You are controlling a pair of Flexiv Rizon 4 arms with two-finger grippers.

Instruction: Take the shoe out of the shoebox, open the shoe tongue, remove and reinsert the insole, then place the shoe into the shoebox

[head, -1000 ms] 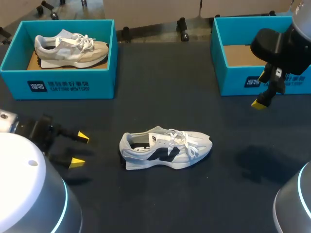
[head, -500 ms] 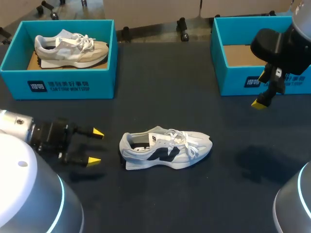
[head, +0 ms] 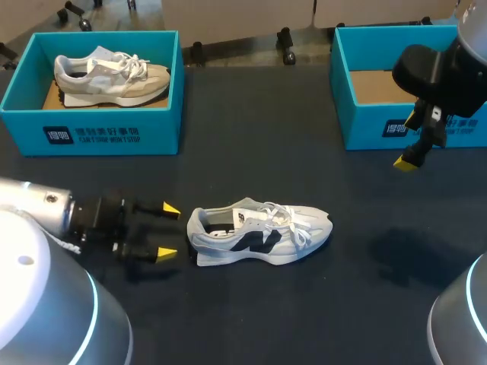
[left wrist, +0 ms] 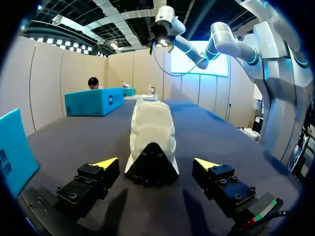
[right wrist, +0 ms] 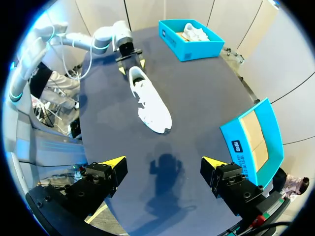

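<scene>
Jaws spread wide and holding nothing, the left gripper [head: 167, 230] sits low over the table [head: 251, 137] at the near left, its yellow tips just short of the heel of the shoe [head: 259, 234] and not touching it. From the wrist the heel stands straight ahead, lined up with the gap between the fingers. The shoe, white with dark side panels, rests on its sole near the middle of the table, heel left and toe right, well apart from both boxes. The right gripper [right wrist: 163, 161] hangs high at the far right, its jaws likewise wide apart and empty, in front of the right box [head: 396, 129]. That box shows only a bare cardboard floor. By the look of it the first step is done, since the shoe is out and on the table. Its tongue stands up a little behind loose laces, but whether it counts as opened cannot be told, and the insole seems to be inside, though the opening is dark. Opening the tongue, pulling and refitting the insole, and boxing the shoe all appear to be left. The count stands at two arms, two grippers, two teal boxes and two shoes. The second shoe [head: 110, 78], pale grey, lies in the left box [head: 91, 133] at the far left.
</scene>
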